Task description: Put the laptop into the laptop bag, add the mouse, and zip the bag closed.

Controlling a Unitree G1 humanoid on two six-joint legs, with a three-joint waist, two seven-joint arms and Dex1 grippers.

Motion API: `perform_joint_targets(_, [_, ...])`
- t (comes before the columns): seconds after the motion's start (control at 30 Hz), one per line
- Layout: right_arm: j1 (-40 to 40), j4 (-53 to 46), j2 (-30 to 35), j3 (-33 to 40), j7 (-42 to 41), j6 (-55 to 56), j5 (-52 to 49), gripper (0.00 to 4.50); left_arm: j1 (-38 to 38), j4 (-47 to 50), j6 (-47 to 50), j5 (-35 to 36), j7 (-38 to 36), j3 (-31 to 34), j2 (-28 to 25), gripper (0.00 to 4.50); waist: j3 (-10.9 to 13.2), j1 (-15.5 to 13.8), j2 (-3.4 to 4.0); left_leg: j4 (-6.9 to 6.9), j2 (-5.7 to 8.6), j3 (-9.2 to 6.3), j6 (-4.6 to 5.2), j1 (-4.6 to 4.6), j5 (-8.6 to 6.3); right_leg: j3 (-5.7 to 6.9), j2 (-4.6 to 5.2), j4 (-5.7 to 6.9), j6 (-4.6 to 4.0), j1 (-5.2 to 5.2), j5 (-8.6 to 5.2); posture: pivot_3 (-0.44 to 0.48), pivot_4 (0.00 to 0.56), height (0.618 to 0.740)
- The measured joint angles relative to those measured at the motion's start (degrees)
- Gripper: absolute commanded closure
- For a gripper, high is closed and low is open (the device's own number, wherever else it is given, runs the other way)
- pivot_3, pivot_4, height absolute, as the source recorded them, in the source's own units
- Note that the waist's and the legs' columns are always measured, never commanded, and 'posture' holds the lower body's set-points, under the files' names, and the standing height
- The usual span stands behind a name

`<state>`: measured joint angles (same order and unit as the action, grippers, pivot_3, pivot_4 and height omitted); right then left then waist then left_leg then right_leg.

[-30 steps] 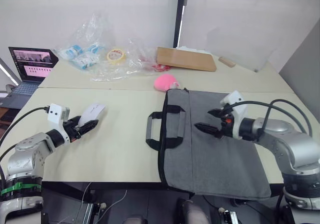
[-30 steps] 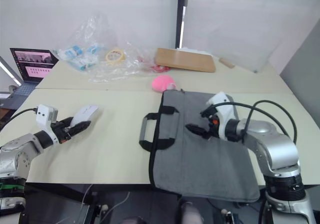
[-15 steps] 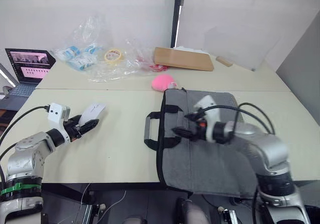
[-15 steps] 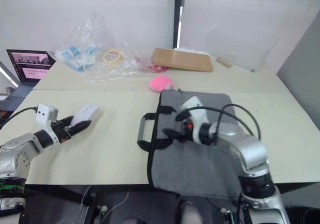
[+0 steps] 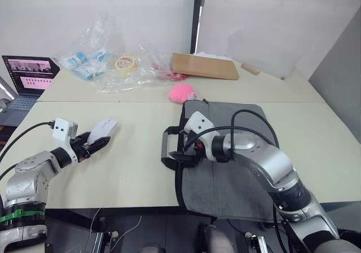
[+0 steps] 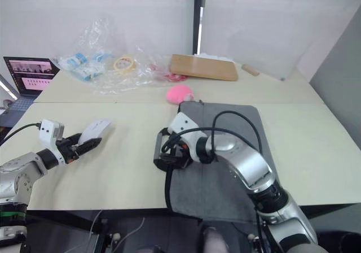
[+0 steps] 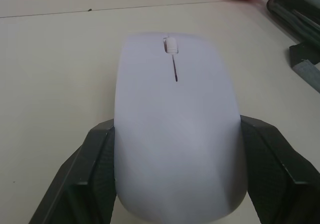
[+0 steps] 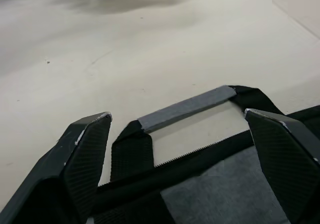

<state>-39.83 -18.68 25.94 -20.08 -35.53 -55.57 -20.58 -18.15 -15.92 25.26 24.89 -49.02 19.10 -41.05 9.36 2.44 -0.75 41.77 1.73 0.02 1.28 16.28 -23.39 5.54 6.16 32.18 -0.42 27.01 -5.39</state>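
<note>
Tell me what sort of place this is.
Probably a lab or office test area: plain cream worktables against white partition walls, a small dark laptop with a lit pinkish screen, and clear plastic bags of supplies beside a roll of yellow tape.

Place: robot test room or lab | Evidence: plain white walls (image 5: 113, 10); two pale tables (image 5: 141, 168) pushed together | Clutter beyond the pincers: open laptop with lit screen (image 5: 28, 75), tape roll (image 5: 125, 64), plastic bags (image 5: 96, 61), cardboard sheet (image 5: 204, 66)
</note>
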Motion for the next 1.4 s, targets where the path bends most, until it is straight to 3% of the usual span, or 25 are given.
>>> perform_joint_targets(0.13, [-1.6, 1.4, -4.4, 5.7, 3.8, -9.1, -2.1, 0.01, 0.1, 0.1, 0.0, 0.0, 0.0, 0.0, 0.0, 1.69, 0.0, 0.0, 0.00, 0.00, -0.05, 0.00, 0.00, 0.02, 0.00, 0.03, 0.00, 0.01, 0.00, 0.01, 0.00, 0.000, 0.150, 0.740])
perform_joint_targets(0.33, [0.1, -4.0, -11.4, 7.1, 12.1, -20.9, -2.6, 0.01, 0.9, 1.0, 0.0, 0.0, 0.2, 0.2, 0.0, 1.69, 0.0, 0.1, 0.02, -0.01, -0.04, -0.01, -0.01, 0.03, 0.00, 0.03, -0.01, 0.03, 0.00, 0.06, 0.00, 0.000, 0.150, 0.740])
perform_joint_targets(0.63, [0.4, -3.8, -8.2, -7.5, 21.0, -16.6, 7.9, 0.01, 2.1, 2.7, 0.3, 0.5, 0.9, 0.3, 0.1, 1.69, 0.0, 0.6, 0.02, -0.10, 0.00, 0.02, -0.06, -0.06, 0.02, 0.00, -0.02, 0.03, -0.02, 0.05, -0.01, 0.000, 0.150, 0.740])
perform_joint_targets(0.83, [0.8, -3.4, -7.3, -11.2, 23.7, -13.4, 12.8, 0.01, 5.3, 5.1, 1.3, 1.9, 1.3, 0.3, 0.4, 1.69, 0.0, 0.5, 0.02, -0.09, 0.00, 0.01, -0.08, -0.05, 0.03, 0.00, 0.00, 0.03, -0.01, 0.04, -0.01, 0.000, 0.150, 0.740])
perform_joint_targets(1.0, [2.1, -3.7, -7.3, -11.2, 23.6, -12.9, 13.7, 1.43, 5.6, 5.5, 1.3, 2.2, 1.9, 0.3, 0.5, 1.69, 0.0, 0.1, 0.02, -0.09, 0.01, 0.00, -0.08, -0.03, 0.03, 0.01, 0.00, 0.01, -0.01, 0.04, -0.01, 0.000, 0.150, 0.740])
perform_joint_targets(1.27, [2.8, -4.3, -8.2, -10.1, 23.7, -13.3, 13.8, 4.23, 5.7, 6.2, 1.4, 2.3, 2.1, 0.6, 0.5, 1.69, 0.0, 0.0, 0.02, -0.09, 0.01, 0.00, -0.08, -0.03, 0.03, 0.00, 0.00, 0.01, -0.01, 0.03, -0.01, 0.000, 0.150, 0.740])
perform_joint_targets(1.3, [2.8, -4.3, -8.5, -9.8, 23.7, -13.5, 13.8, 4.47, 5.7, 6.2, 1.4, 2.3, 2.1, 0.6, 0.5, 1.69, 0.0, 0.0, 0.02, -0.09, 0.01, 0.00, -0.08, -0.03, 0.03, 0.01, 0.00, 0.01, -0.01, 0.03, -0.01, 0.000, 0.150, 0.740])
perform_joint_targets(1.4, [3.0, -4.4, -9.5, -8.3, 23.9, -14.8, 13.8, 4.47, 5.7, 6.2, 1.4, 2.3, 2.1, 0.7, 0.5, 1.69, 0.0, 0.0, 0.02, -0.09, 0.01, -0.01, -0.08, -0.02, 0.03, 0.01, 0.00, 0.01, -0.01, 0.03, -0.01, 0.000, 0.150, 0.740])
